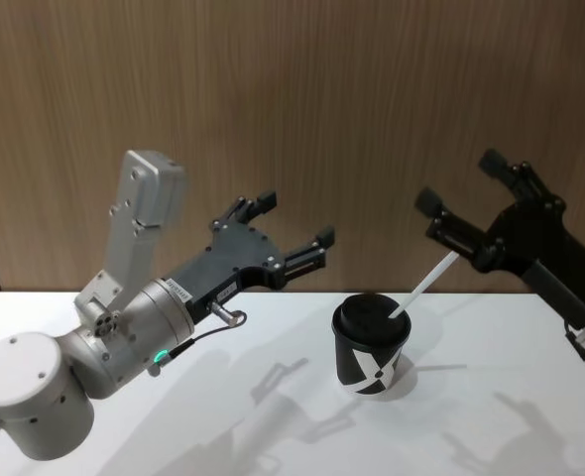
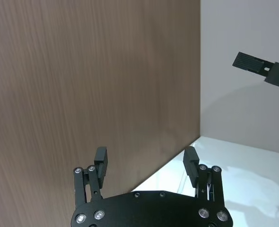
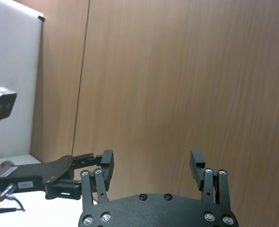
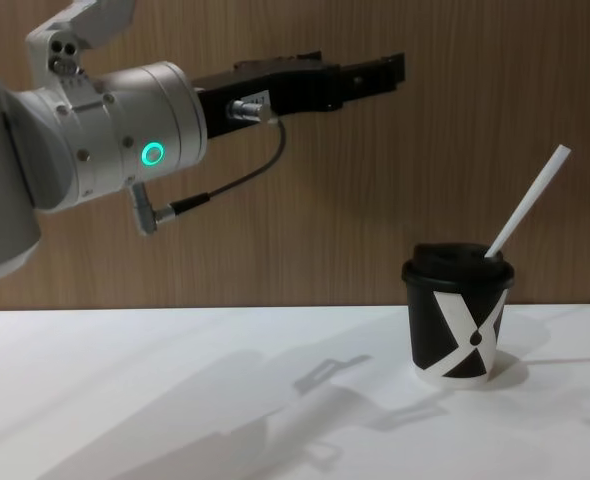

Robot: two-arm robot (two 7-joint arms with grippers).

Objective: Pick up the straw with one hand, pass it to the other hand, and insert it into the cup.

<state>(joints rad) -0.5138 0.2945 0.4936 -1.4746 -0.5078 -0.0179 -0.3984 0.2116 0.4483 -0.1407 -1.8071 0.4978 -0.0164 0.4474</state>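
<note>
The straw [image 1: 426, 285] is leaning in the lidded cup [image 1: 370, 347] on the white surface [image 1: 273, 416]. I am holding my left gripper [image 1: 294, 220] and right gripper [image 1: 461, 183] raised on either side, both spread wide and gripping nothing.

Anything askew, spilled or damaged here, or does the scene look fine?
Nothing stands out. The cup stands upright on the white table with its lid on, and the straw sits in the lid, leaning to the robot's right. No spill shows. The left gripper and right gripper hang above, jaws open, apart from both.
</note>
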